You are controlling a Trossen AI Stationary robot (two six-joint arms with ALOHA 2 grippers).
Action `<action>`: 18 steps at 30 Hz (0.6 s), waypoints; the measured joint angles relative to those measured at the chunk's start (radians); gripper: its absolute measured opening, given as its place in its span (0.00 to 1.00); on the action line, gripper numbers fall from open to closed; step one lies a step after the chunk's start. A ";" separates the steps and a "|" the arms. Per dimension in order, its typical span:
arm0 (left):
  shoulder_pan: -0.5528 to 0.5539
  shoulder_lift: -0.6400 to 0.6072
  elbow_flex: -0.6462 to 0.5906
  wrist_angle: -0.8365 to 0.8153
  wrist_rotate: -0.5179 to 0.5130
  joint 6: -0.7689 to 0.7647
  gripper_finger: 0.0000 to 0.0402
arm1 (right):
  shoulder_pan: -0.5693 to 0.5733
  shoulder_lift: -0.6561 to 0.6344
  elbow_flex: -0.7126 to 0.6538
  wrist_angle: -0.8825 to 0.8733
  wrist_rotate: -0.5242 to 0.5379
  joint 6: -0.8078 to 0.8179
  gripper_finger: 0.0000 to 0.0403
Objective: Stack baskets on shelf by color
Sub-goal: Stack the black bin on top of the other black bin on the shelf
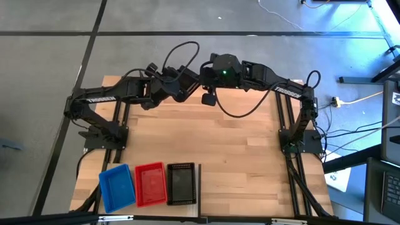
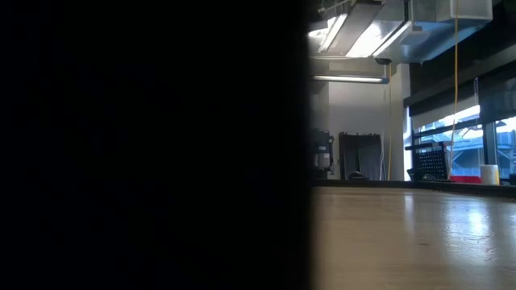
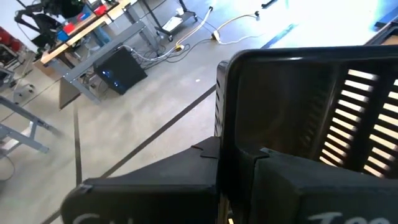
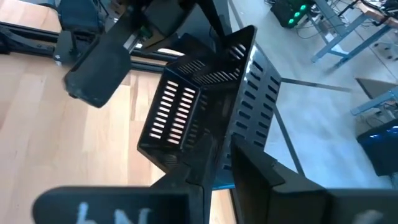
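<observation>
A black mesh-walled basket [image 4: 193, 106] is held up in the air between both grippers over the middle of the table's far edge. My left gripper [image 3: 221, 180] is shut on it and my right gripper [image 4: 214, 180] is still part open around its rim, and they meet there in the high view [image 1: 195, 82]. Blue [image 1: 117, 186], red [image 1: 150, 184] and black [image 1: 181, 184] baskets stand in a row, bottoms down, at the table's near-left corner. A thin dark strip [image 1: 199, 184] runs beside the black one. I cannot make out the pale shelf panel itself. My left gripper has one wall of the black basket at its rim [image 3: 222, 146]. The wall passes between the two fingers, one inside the basket and one outside. The basket is lifted clear. My right gripper has the basket at a lower corner of its rim [image 4: 208, 165] between the two part-open fingers. The basket stands tilted beyond them, clear of the table.
The wide plank tabletop [image 1: 237, 156] lies bare between the arms and the row of baskets. In the low view a dark mass [image 2: 153, 145] blocks the left half. Cables [image 1: 237, 109] loop over the far edge between the arms.
</observation>
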 joint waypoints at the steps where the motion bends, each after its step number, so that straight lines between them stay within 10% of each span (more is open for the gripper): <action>1: 0.000 0.000 0.000 0.000 0.000 0.005 0.00 | 0.000 0.000 0.000 0.000 -0.010 0.004 0.15; 18: 0.003 0.000 -0.001 0.050 0.006 0.089 0.00 | 0.002 0.048 0.001 -0.010 0.110 -0.012 0.15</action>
